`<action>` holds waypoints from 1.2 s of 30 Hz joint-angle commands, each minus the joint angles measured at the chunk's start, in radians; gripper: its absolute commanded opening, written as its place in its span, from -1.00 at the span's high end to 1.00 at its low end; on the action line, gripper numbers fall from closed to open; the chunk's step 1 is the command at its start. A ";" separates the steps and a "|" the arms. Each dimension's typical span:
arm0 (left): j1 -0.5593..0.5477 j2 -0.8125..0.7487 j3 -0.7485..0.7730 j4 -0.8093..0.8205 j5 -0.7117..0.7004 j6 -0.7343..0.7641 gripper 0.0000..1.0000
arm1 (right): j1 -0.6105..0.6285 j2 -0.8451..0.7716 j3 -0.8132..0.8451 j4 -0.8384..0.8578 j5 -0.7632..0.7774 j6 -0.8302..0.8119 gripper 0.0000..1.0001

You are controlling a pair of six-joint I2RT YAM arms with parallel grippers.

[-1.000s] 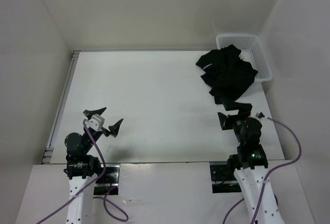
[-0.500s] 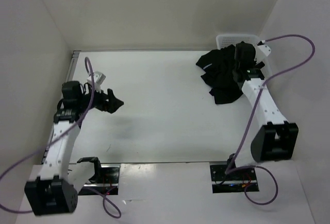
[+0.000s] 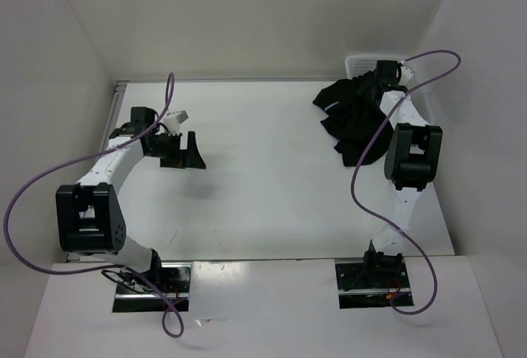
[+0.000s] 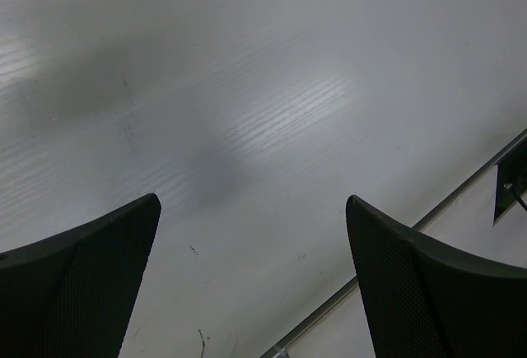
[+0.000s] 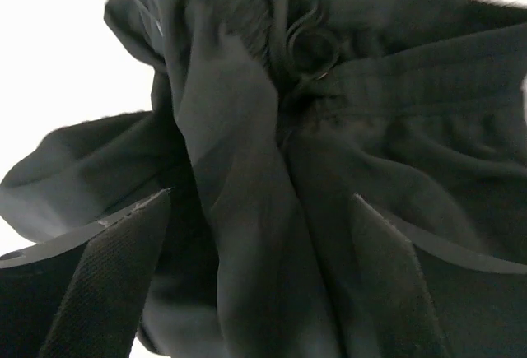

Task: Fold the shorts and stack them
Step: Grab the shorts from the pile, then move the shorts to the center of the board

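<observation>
The black shorts (image 3: 362, 119) lie in a crumpled heap at the back right of the table, partly spilling out of a white basket (image 3: 422, 104). My right gripper (image 3: 382, 76) hangs over the heap's far end, by the basket. In the right wrist view the shorts (image 5: 247, 152) fill the picture, and a drawstring loop (image 5: 306, 45) shows near the top. That right gripper (image 5: 259, 210) is open, its fingers just above the folds with a ridge of cloth showing between them. My left gripper (image 3: 182, 152) is open above the bare table at the left; in the left wrist view this gripper (image 4: 251, 206) holds nothing.
White walls close in the table on three sides. A metal rail (image 3: 100, 160) runs along the table's left edge, and the table's front edge crosses the lower right of the left wrist view. Purple cables (image 3: 436, 58) loop off both arms.
Both arms have unfolded from near their bases. The right arm reached to the back right, down over the shorts; the left arm swung out to the table's left side.
</observation>
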 commanded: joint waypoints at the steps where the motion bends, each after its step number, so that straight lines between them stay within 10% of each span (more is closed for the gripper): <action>1: -0.027 0.028 -0.002 -0.028 -0.011 0.004 -1.00 | -0.007 0.035 0.083 0.003 -0.080 -0.023 -0.82; 3: -0.038 0.029 -0.002 -0.028 -0.011 0.004 -1.00 | -0.007 0.049 0.093 0.003 -0.071 -0.023 -0.65; 10: -0.047 0.048 0.044 -0.019 -0.043 0.004 -1.00 | -0.007 0.057 0.117 0.003 -0.031 0.010 0.97; 27: -0.047 -0.129 0.172 0.048 -0.085 0.004 -1.00 | 0.301 -0.662 -0.055 0.439 0.119 -0.273 1.00; 36: -0.047 -0.255 0.181 0.068 -0.200 0.004 -1.00 | 0.712 -0.588 0.137 0.427 0.210 -0.332 1.00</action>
